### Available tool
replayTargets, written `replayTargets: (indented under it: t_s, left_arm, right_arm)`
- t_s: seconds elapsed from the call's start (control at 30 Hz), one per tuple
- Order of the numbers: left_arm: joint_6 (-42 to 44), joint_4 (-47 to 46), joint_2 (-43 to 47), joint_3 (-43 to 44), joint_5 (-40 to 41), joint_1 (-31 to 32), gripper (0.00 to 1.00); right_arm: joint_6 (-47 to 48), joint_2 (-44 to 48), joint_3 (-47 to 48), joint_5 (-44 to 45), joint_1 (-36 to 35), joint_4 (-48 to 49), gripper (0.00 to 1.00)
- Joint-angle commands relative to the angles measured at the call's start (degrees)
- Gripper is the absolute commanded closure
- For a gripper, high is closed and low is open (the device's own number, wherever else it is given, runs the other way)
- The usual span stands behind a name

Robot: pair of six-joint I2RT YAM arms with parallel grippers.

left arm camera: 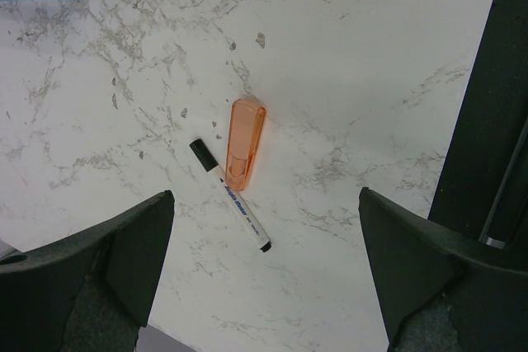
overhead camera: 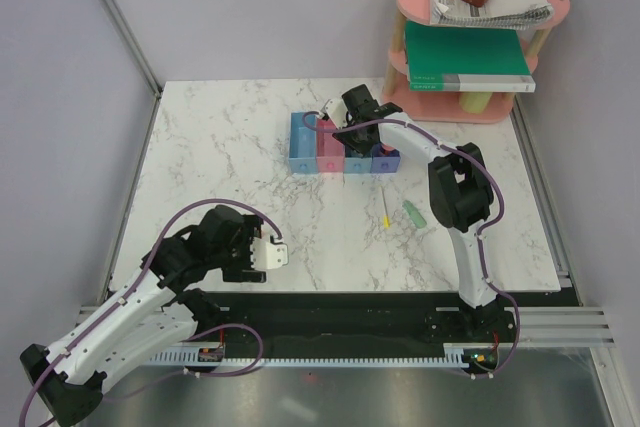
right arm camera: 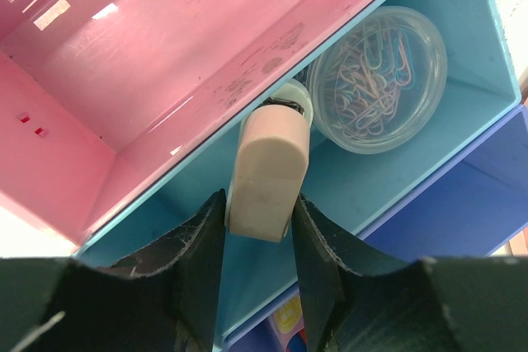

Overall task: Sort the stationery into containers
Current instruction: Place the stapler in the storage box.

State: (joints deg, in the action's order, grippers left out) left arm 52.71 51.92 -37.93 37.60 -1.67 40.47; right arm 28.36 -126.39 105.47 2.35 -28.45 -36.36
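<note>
My right arm (overhead camera: 455,192) stretches forward over the row of bins (overhead camera: 303,160); my right gripper (right arm camera: 259,212) points down, pinched on a peach stapler (right arm camera: 268,175). My left arm (overhead camera: 130,307) sits folded well short of the bins, left gripper (left arm camera: 264,204) spread wide.

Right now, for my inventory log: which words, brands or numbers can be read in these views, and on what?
None reads clearly.
black-capped pen: blue print along its white barrel, too blurred to read.
pink bin: faint marks on its wall, illegible.
green book: any spine print is too small to tell.
peach stapler in the right gripper: no print shows.
</note>
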Motion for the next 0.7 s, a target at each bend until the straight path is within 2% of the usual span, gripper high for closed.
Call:
replayTargets:
  t_s: [0.0, 0.67]
  left_arm:
    - [1.5, -1.6, 0.3, 1.2, -1.1, -0.3, 0.0]
    - [1.6, -1.7, 0.8, 1.6, -1.3, -0.3, 0.0]
  right_arm:
    - [0.4, 0.4, 0.5, 1.0, 0.4, 0.1, 0.55]
    - [0.6, 4.1, -0.9, 1.7, 0.4, -1.4, 0.56]
